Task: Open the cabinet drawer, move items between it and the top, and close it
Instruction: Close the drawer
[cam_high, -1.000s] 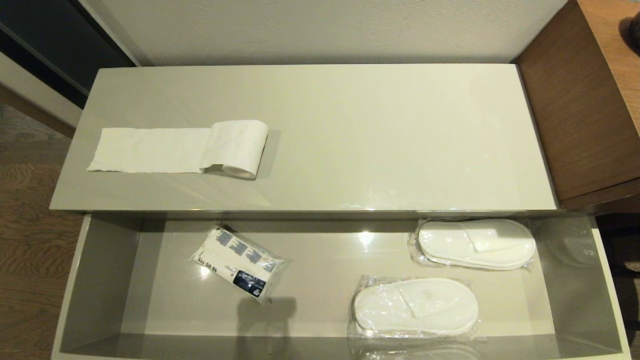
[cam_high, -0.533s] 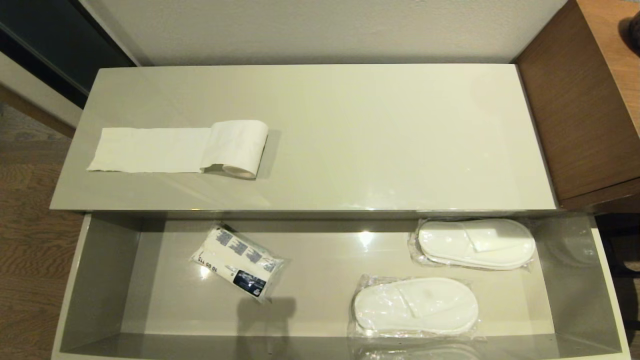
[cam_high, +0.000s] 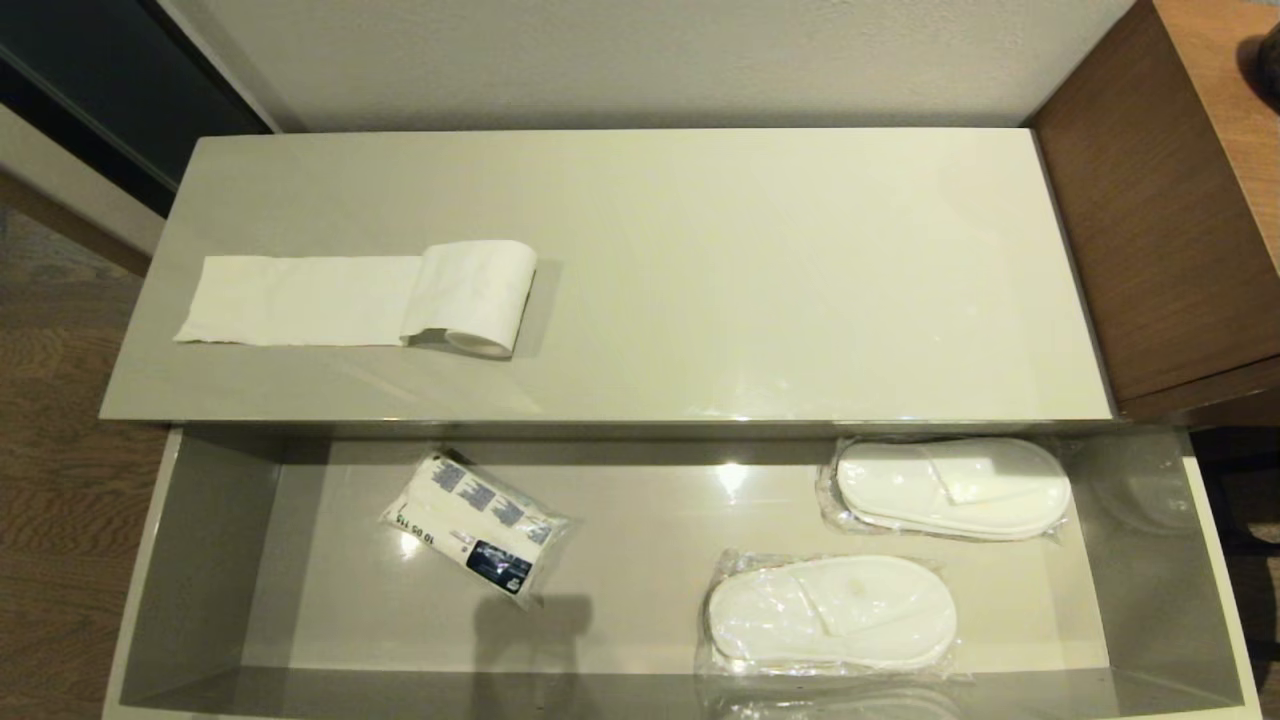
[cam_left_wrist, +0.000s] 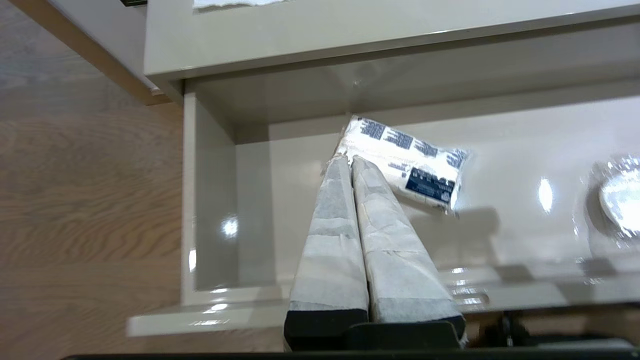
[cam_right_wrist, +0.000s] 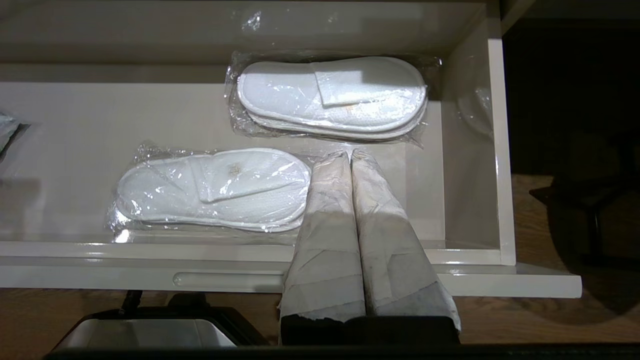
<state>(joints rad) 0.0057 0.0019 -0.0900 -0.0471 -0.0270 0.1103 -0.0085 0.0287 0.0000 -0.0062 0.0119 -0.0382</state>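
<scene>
Nothing has shifted: the white toilet-paper roll (cam_high: 470, 297) stays on the glossy beige top (cam_high: 800, 280), and 2 plastic-sealed white slippers (cam_high: 830, 612) lie in the open grey-walled drawer (cam_high: 200, 560). The left gripper (cam_left_wrist: 348, 159) and right gripper (cam_right_wrist: 349, 153) hang clenched and empty, so closing remains.

White textured wall (cam_high: 640, 60) behind; wood-grain floor (cam_high: 50, 480) at left; brown wood-grain desk (cam_high: 1170, 210) at right; dark panel (cam_high: 110, 90) upper left.

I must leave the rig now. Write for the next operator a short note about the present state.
Left end effector: shut, empty, in front of the open drawer, pointing toward the blue-printed packet.
Right end effector: shut, empty, in front of the drawer's right part.
Toilet-paper roll: on the top, tail unrolled.
Both slipper packs: in the drawer.
Done: drawer opened.
Left: close the drawer.
</scene>
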